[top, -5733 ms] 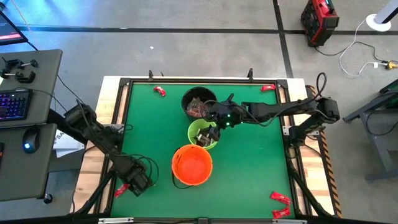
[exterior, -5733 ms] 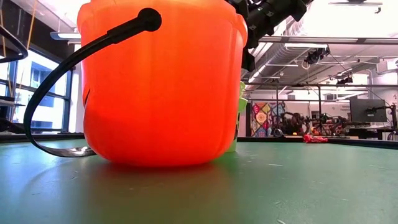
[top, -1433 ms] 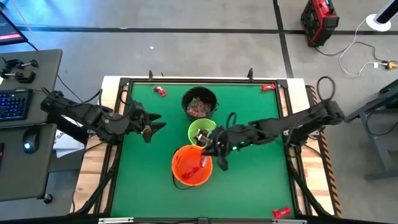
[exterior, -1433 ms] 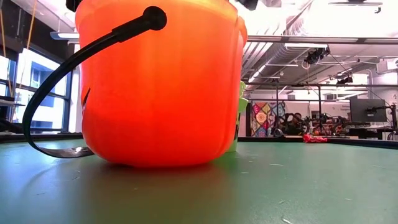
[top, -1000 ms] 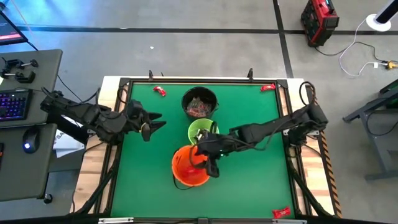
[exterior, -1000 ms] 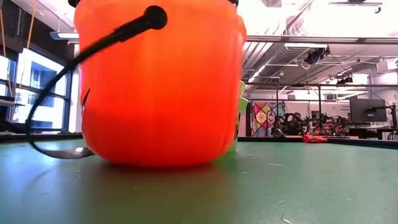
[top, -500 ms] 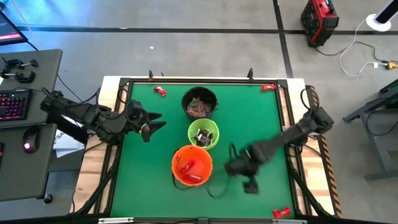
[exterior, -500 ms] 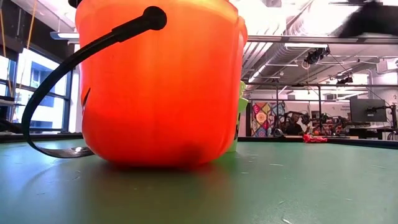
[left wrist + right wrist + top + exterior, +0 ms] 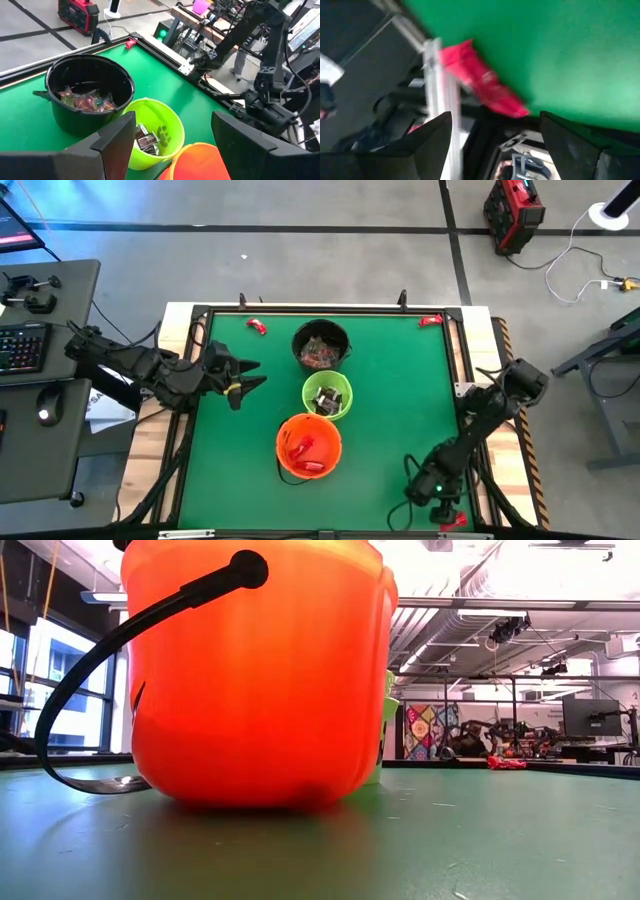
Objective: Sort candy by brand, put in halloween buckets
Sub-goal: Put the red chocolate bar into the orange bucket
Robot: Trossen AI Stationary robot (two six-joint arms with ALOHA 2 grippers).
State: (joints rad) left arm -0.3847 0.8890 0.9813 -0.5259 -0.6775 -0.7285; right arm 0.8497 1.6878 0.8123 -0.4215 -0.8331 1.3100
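Sorting looks mostly done, judging by what's sitting where. In the high view the three buckets line up down the middle of the green tabletop (image 9: 400, 380): the black bucket (image 9: 321, 345) at upper centre is packed with silvery-clear and red pieces, the green bucket (image 9: 327, 396) just below it has dark-wrapped pieces, and the orange bucket (image 9: 309, 445) below that has red ones inside.

What's left, as far as I can see: a red candy (image 9: 257, 327) near the top left corner of the tabletop, another red piece (image 9: 431, 321) at the top right corner, and a last red wrapper (image 9: 455, 519) down at the lower right edge of the frame. So three strays, all red, all well apart from the buckets.

The right hand (image 9: 432, 492) is down in the lower right of the high view, near that bottom stray. Its wrist view shows the red wrapper (image 9: 482, 85) lying at the tabletop's edge just ahead, between its two fingers, which are spread wide and holding nothing. My guess is it's lining up for that one.

The left hand (image 9: 243, 380) sits at the left edge of the tabletop, pointing toward the buckets, fingers also spread with nothing held.
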